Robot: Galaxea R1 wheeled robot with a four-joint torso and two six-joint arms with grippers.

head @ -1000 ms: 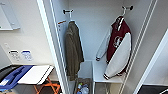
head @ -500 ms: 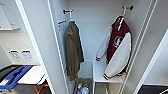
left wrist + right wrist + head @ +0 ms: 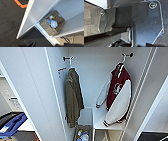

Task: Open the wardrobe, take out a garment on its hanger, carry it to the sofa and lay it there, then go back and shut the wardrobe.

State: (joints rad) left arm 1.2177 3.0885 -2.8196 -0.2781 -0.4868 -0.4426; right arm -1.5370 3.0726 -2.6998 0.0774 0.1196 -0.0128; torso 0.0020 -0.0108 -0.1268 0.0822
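Observation:
The wardrobe [image 3: 35, 84] stands open in front of me, its white doors swung out to both sides. Inside on the right, the garment [image 3: 119, 89], a maroon jacket with white sleeves, hangs on its white hanger [image 3: 123, 59] from a dark peg. Its lower sleeve rests on a white inner shelf [image 3: 100, 119]. In the left wrist view, the wardrobe's open door [image 3: 37, 11] and its base are seen from above. A dark tip of my left gripper [image 3: 30, 44] shows near that base.
An olive-brown coat [image 3: 73, 98] hangs on the wardrobe's left side. Below it sits a woven basket [image 3: 82, 134] of small items, which also shows as the basket [image 3: 53, 23] in the left wrist view. A blue object [image 3: 11, 124] lies left of the door. The orange legs of a stand rest on the dark carpet.
The wardrobe's inside has stayed in place in the head picture, so the camera has not moved closer to the wardrobe. The jacket and the coat hang as before.

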